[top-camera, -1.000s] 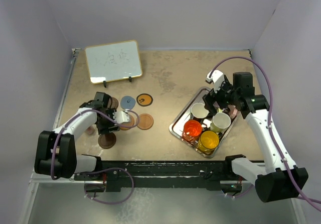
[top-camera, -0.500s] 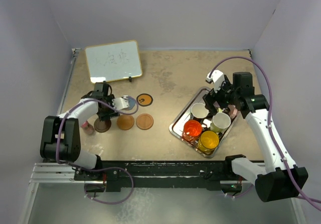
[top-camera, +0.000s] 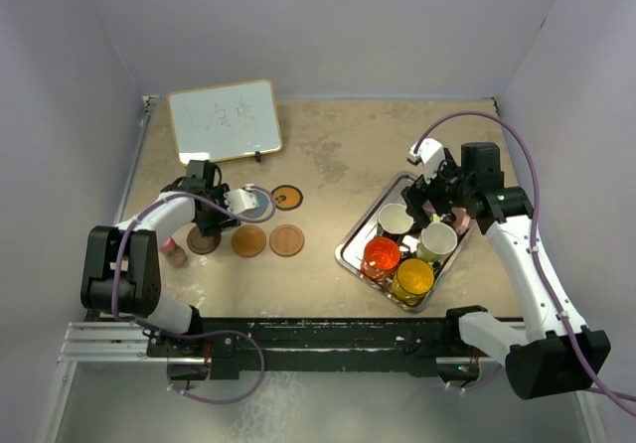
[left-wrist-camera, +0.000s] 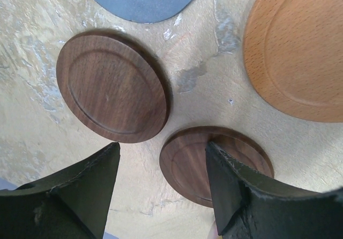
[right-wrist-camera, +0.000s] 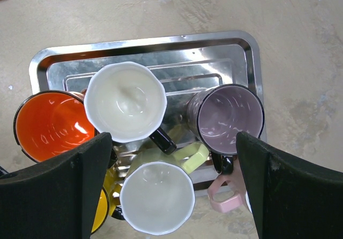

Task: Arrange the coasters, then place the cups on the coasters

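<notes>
While the left hand hovers half-open, empty, at the desk's 9 o'clock, one dark coaster lies under one finger, a second coaster at its 12 o'clock; right hand wide over cups.

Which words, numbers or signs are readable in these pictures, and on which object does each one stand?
Small white board with wooden frame: faint grey handwriting, too pale to read.
Round orange coaster with black rim: small dark mark in its middle, too small to read.
Mugs in the silver metal tray and dark brown wooden coasters: no readable text.
</notes>
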Available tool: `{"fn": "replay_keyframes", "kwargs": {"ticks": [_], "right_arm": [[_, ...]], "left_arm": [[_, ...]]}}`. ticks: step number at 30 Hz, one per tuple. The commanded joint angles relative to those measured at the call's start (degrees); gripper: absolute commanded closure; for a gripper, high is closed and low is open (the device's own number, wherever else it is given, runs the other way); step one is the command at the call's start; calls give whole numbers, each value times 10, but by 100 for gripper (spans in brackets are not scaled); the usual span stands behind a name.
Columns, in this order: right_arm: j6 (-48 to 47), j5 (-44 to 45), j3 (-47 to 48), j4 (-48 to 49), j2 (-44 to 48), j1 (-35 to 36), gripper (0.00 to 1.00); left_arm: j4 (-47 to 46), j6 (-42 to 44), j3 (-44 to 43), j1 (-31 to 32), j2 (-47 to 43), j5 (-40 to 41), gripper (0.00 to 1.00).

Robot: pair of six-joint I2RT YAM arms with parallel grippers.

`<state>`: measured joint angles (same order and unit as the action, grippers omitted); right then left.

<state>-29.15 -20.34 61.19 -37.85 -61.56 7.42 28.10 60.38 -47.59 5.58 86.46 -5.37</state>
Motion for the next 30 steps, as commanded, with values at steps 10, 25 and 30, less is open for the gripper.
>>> {"fn": "replay_keyframes", "kwargs": {"ticks": [10,25,30], "right_arm": [[-3,3,16,0,-5,-2,0],[-4,3,17,0,-6,-3,0],[-3,3,17,-1,-7,-2,0]], "left_arm": [[58,-24,10,0,-4,-98,38],[48,-53,0,12,10,-128,38],[51,-56,-3,14,3,-119,38]]}}
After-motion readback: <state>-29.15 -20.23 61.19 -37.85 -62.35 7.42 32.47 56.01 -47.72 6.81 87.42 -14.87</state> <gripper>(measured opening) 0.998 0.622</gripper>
